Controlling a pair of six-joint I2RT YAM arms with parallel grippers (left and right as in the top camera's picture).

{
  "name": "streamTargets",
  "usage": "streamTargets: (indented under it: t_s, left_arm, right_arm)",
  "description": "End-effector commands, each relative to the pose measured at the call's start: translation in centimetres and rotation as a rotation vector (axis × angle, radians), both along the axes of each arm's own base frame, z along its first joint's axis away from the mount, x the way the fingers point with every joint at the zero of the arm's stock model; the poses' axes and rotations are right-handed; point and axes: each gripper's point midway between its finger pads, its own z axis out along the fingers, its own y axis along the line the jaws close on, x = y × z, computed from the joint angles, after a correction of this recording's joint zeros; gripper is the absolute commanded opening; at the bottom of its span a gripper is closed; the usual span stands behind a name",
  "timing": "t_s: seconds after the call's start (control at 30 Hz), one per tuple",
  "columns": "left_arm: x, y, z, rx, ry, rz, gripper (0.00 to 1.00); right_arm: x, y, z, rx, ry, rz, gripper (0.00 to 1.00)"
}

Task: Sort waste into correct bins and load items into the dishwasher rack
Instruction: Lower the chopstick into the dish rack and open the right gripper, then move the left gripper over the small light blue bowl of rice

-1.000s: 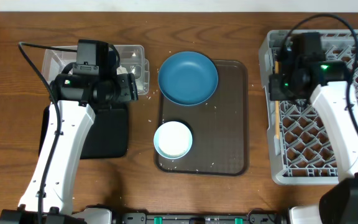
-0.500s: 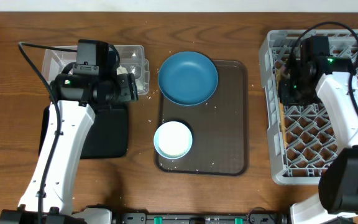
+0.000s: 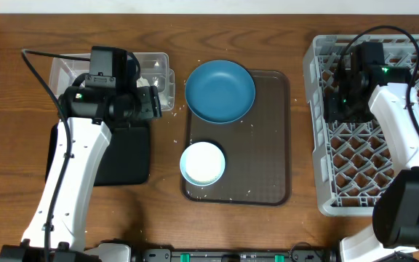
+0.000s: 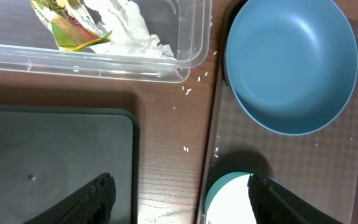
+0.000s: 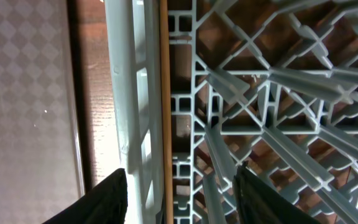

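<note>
Wooden chopstick (image 5: 165, 93) now lies loose in rack (image 5: 126, 93), along its left wall. R hand (image 5: 182, 196) just let go, fingers apart, empty. L hand (image 4: 182, 199) idle, spread wide, nothing held. Chopstick step done.

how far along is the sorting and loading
Done: tissue and snack wrapper lie in the clear tub; the chopstick lies in the rack along its wall. In hand: nothing, left gripper and right gripper are both open. Left: blue plate and pale bowl sit on the brown tray, rice grains dot the table.
</note>
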Motion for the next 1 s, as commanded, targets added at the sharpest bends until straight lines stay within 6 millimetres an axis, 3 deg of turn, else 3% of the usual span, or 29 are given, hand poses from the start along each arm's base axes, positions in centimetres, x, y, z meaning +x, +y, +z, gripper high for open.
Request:
streamTargets:
  t_s: [0.0, 0.17, 0.23, 0.53, 0.77, 0.87, 0.97]
  left_arm:
    - [0.0, 0.2, -0.1, 0.015, 0.005, 0.001, 0.71]
    - [0.0, 0.2, -0.1, 0.015, 0.006, 0.001, 0.71]
    - [0.0, 0.2, -0.1, 0.015, 0.006, 0.001, 0.71]
    - [0.0, 0.2, -0.1, 0.014, 0.006, 0.001, 0.71]
    - [-0.3, 0.3, -0.3, 0.016, 0.018, 0.001, 0.71]
    - [-0.5, 0.2, -0.4, 0.015, 0.028, -0.002, 0.71]
    - [-0.9, -0.8, -0.5, 0.004, 0.041, -0.030, 0.71]
  right_arm:
    - [0.5, 0.0, 0.0, 0.005, -0.018, -0.009, 0.57]
    - [2.9, 0.5, 0.9, 0.016, -0.122, -0.027, 0.61]
    - [4.3, 1.8, 1.7, 0.043, -0.185, -0.001, 0.64]
    - [9.9, 11.3, 5.6, 0.175, -0.481, 0.212, 0.74]
    - [9.9, 15.6, 6.2, 0.183, -0.525, 0.266, 0.75]
    - [9.5, 16.2, 6.0, 0.184, -0.510, 0.279, 0.75]
    - [9.1, 15.4, 5.4, 0.156, -0.482, 0.245, 0.75]
